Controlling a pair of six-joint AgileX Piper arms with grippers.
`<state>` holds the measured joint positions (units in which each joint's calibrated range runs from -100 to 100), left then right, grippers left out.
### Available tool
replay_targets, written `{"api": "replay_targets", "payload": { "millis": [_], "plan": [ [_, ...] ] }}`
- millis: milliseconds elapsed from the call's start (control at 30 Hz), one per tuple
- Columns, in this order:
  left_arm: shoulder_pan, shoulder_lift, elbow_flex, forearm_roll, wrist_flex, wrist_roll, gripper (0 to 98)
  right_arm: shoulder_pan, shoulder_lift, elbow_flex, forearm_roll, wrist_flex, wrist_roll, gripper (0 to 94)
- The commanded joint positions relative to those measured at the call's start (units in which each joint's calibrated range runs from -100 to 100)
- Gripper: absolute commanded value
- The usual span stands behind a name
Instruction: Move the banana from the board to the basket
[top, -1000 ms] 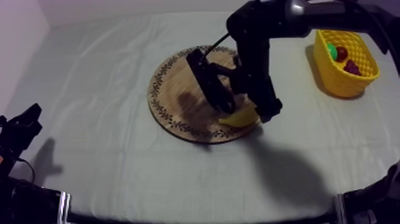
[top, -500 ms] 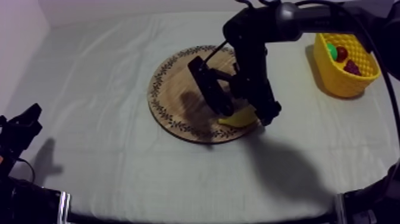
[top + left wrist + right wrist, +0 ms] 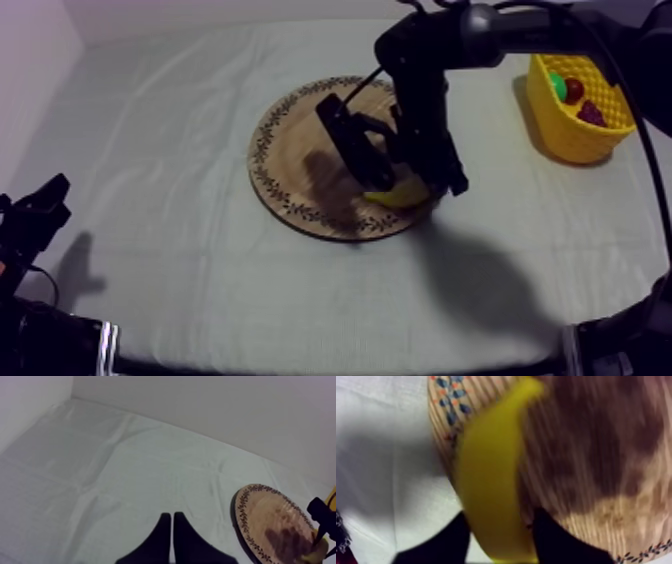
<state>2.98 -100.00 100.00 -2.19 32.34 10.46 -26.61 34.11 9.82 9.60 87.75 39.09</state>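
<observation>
The right gripper is closing on the banana. Its two black fingers stand open on either side of the fruit's near end, and the rest of the banana curves away from them. Directly beneath the gripper lies the round wooden board, and the banana sits over the patterned rim on the side of the board towards the yellow basket. Whether the banana rests on the wood or is just clear of it cannot be told. Grey-white cloth begins just beside the fingers, past the rim. Farther off, well apart from this gripper, the basket stands on the cloth with a small red fruit inside it among other pieces. Farthest off, across the board and well apart from it, the left gripper hangs over bare cloth, its fingers together in a narrow wedge with nothing between them.
</observation>
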Motion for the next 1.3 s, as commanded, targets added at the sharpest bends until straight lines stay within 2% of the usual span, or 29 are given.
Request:
{"api": "replay_targets", "payload": {
  "millis": [0, 300, 633, 933, 1267],
  "plan": [
    [0.0, 0.0, 0.0, 0.02, 0.0, 0.0, 0.1, -0.2, 0.1, 0.4, 0.5, -0.1, 0.0, 26.6],
    [0.0, 0.0, 0.0, 0.02, 0.0, 0.0, 0.1, 0.9, -2.1, -1.7, 0.5, 1.8, 0.7, 19.7],
    [0.0, 0.0, 0.0, 0.02, 0.0, 0.0, 0.1, 4.4, -11.7, -6.6, -0.3, 4.4, 1.0, 19.8],
    [0.0, 0.0, 0.0, 0.02, 0.0, 0.0, 0.1, 10.2, -18.6, -14.9, -2.5, 8.2, -1.3, 19.5],
    [0.0, 0.0, 0.0, 0.02, 0.0, 0.0, 0.1, 18.8, -19.0, -26.9, -3.5, 9.3, -4.2, 17.9]
  ]
}}
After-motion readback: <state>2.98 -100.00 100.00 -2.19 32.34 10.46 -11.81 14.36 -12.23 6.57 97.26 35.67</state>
